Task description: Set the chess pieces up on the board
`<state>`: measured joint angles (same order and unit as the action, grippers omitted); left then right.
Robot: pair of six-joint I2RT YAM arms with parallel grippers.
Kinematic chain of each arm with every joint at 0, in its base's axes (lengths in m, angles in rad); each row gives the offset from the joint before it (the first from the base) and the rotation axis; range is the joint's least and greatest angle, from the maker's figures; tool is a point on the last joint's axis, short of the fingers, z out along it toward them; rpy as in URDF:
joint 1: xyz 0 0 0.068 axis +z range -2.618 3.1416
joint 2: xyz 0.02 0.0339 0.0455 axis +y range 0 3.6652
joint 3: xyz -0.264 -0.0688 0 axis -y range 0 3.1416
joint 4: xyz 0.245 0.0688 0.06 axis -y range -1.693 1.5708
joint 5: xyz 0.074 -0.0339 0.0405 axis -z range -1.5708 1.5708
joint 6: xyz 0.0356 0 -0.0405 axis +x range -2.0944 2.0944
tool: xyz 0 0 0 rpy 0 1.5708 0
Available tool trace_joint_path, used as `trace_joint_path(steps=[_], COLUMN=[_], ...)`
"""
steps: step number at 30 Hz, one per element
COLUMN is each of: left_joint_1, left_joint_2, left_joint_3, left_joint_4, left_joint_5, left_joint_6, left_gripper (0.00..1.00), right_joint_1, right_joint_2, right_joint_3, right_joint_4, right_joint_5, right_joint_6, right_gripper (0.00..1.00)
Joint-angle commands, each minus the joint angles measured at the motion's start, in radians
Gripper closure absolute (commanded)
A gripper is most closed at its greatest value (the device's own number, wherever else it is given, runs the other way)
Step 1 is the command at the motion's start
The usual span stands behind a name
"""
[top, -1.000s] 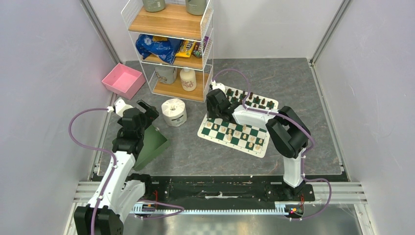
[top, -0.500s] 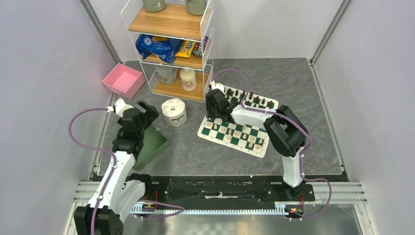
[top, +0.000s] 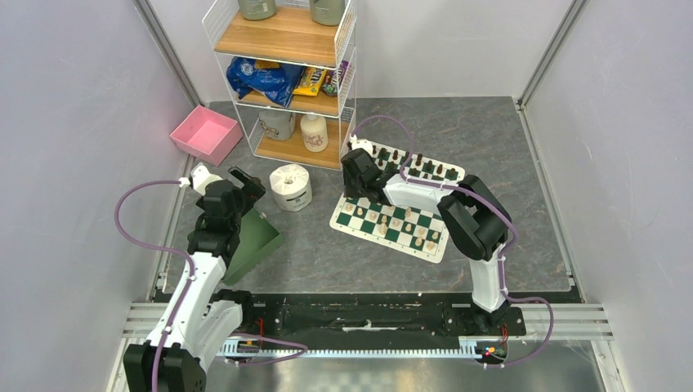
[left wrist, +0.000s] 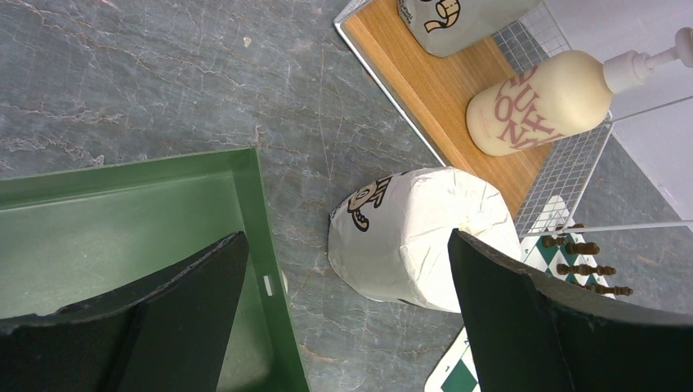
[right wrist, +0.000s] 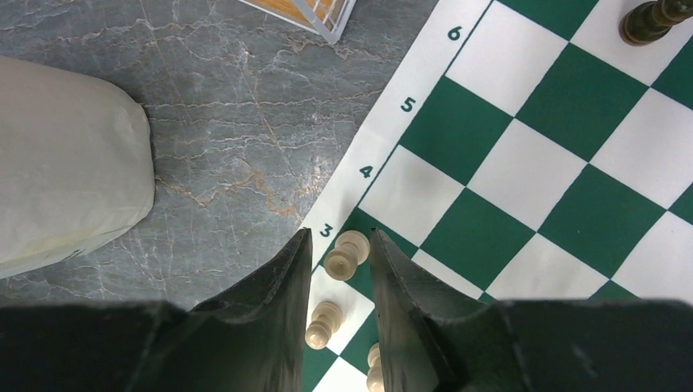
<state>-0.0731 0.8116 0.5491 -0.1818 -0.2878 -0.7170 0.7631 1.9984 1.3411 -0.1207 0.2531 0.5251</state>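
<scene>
The green and white board lies right of centre, with dark brown pieces along its far rows and cream pieces on its near rows. My right gripper hangs over the board's left edge. In the right wrist view its jaws stand slightly apart around an upright cream pawn on the square beside the "3" mark, and two more cream pieces stand below it. My left gripper is wide open and empty over the green bin's rim.
A toilet roll stands between the green bin and the board, close to both grippers. A wire shelf rack with bottles and snacks stands behind it. A pink bin sits far left.
My right gripper has shifted slightly toward the board's left edge. The left arm has not moved.
</scene>
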Motion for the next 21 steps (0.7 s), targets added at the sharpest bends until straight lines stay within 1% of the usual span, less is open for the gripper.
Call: trace_joint_path(steps=[1, 6, 15, 17, 19, 21], left_joint_1=[0.007, 0.007, 0.007, 0.007, 0.007, 0.007], left_joint_2=[-0.001, 0.001, 0.006, 0.008, 0.007, 0.006], left_joint_3=[-0.007, -0.007, -0.011, -0.010, -0.010, -0.009], left_joint_4=[0.034, 0.036, 0.039, 0.039, 0.038, 0.039], left_joint_5=[-0.032, -0.030, -0.028, -0.027, -0.027, -0.027], left_joint_6=[0.025, 0.024, 0.021, 0.022, 0.022, 0.022], left_gripper=[0.00, 0.00, 0.00, 0.00, 0.00, 0.00], right_joint_1=[0.007, 0.007, 0.010, 0.011, 0.011, 0.012], right_joint_2=[0.016, 0.020, 0.028, 0.027, 0.026, 0.025], right_joint_3=[0.042, 0.047, 0.056, 0.056, 0.058, 0.059], right_joint_4=[-0.004, -0.016, -0.022, -0.023, -0.023, -0.026], right_joint_5=[0.036, 0.047, 0.045, 0.045, 0.040, 0.035], right_joint_6=[0.012, 0.011, 0.012, 0.011, 0.009, 0.010], right_gripper=[0.61, 0.63, 0.64, 0.66, 0.71, 0.72])
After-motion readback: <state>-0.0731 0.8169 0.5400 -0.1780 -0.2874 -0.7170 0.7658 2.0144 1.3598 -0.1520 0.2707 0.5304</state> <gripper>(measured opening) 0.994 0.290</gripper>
